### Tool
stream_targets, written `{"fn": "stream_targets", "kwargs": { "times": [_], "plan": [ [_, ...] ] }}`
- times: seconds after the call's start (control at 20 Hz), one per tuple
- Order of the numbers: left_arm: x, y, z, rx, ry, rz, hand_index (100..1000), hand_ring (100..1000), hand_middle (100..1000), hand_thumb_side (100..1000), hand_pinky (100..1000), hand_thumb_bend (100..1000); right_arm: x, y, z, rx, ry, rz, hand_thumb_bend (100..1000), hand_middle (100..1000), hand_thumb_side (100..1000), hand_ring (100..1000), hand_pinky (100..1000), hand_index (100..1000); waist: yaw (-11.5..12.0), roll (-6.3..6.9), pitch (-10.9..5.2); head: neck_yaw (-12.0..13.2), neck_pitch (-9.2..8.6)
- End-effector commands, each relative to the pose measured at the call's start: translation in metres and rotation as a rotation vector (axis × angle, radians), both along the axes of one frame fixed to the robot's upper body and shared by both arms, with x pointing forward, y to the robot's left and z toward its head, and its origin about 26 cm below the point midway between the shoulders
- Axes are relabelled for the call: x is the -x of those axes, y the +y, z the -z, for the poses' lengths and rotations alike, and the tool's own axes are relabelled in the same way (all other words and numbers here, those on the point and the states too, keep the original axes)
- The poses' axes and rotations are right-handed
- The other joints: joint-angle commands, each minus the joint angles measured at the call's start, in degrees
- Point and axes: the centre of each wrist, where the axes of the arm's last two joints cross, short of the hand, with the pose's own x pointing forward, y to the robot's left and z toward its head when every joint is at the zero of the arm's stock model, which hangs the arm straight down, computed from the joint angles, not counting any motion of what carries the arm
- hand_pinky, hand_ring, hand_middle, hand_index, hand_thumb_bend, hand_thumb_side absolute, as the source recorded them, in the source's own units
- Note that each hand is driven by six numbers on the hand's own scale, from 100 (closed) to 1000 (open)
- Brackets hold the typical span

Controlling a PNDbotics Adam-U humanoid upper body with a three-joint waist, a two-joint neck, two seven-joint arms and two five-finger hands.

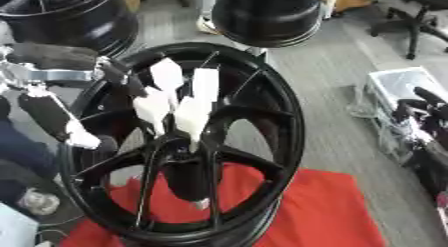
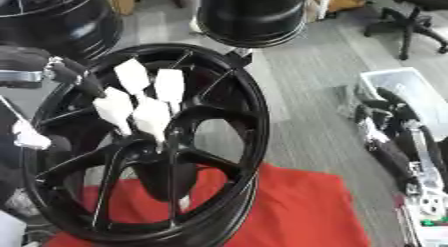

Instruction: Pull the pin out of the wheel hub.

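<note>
- The left hand (image 1: 171,98) comes in from 10 o'clock; its dark fingers (image 1: 191,118) are spread wide and point right and slightly down, over the left part of the wheel (image 1: 289,126).
- The wheel stands tilted on a red cloth (image 1: 324,211), face toward the camera.
- The pin sits at the hub (image 1: 188,151), to the right of the fingertips. They do not pinch it.
- The right hand (image 2: 389,123) hangs idle at 3 o'clock, well apart from the wheel, fingers relaxed; the left is far nearer.
- The right eye view shows the right hand and forearm more fully; the left eye view shows more of the left arm.
</note>
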Motion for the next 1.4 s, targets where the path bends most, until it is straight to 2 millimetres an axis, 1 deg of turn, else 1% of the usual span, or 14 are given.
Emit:
{"fn": "stream_targets", "kwargs": {
  "times": [0.05,0.5,0.7,0.9,0.95,1.0,1.1,1.15,1.3,1.4],
  "plan": [
    [-0.005,0.000,-0.003,-0.009,-0.037,-0.022,898,798,797,435,805,457,-0.001,-0.001,-0.006,0.006,-0.019,-0.007,233,724,450,714,785,906,-0.12,-0.14,-0.93,-0.11,-0.67],
    [-0.018,-0.005,0.007,0.013,-0.075,-0.055,901,797,802,431,804,473,-0.001,0.000,-0.005,0.005,-0.015,-0.009,232,723,452,714,785,906,-0.58,0.02,-0.90,-0.21,-0.66],
    [-0.024,-0.007,0.014,0.015,-0.057,-0.050,876,781,777,395,790,441,0.000,0.000,-0.004,0.004,-0.014,-0.010,234,723,452,713,785,905,-0.92,0.09,-0.90,-0.27,-0.73],
    [-0.026,-0.007,0.017,0.016,-0.038,-0.037,788,720,672,360,758,403,0.000,0.000,-0.004,0.004,-0.013,-0.009,236,723,451,713,785,905,-1.12,0.18,-0.90,-0.31,-0.76],
    [-0.026,-0.007,0.017,0.018,-0.035,-0.036,756,692,630,344,747,379,0.000,0.000,-0.004,0.004,-0.012,-0.009,236,723,451,713,785,905,-1.15,0.20,-0.89,-0.32,-0.77],
    [-0.025,-0.007,0.017,0.023,-0.033,-0.036,741,682,615,336,741,366,0.000,0.000,-0.004,0.005,-0.012,-0.009,237,723,451,713,785,905,-1.16,0.22,-0.89,-0.34,-0.76],
    [-0.025,-0.007,0.016,0.045,-0.031,-0.041,668,626,542,300,712,299,0.000,-0.001,-0.004,0.004,-0.012,-0.008,237,722,451,713,785,906,-1.16,0.24,-0.89,-0.39,-0.72],
    [-0.025,-0.006,0.016,0.061,-0.027,-0.045,642,609,518,290,703,279,0.000,-0.001,-0.004,0.004,-0.012,-0.008,236,722,451,713,786,906,-1.16,0.25,-0.89,-0.39,-0.71],
    [-0.025,-0.004,0.014,0.097,-0.019,-0.055,586,571,470,267,679,224,0.000,-0.001,-0.004,0.004,-0.011,-0.008,237,722,451,713,786,906,-1.16,0.24,-0.93,-0.44,-0.70],
    [-0.024,-0.002,0.009,0.120,-0.018,-0.058,569,562,456,274,671,210,0.000,-0.001,-0.004,0.004,-0.011,-0.008,237,722,451,713,786,906,-1.15,0.20,-0.96,-0.53,-0.71]
  ]
}}
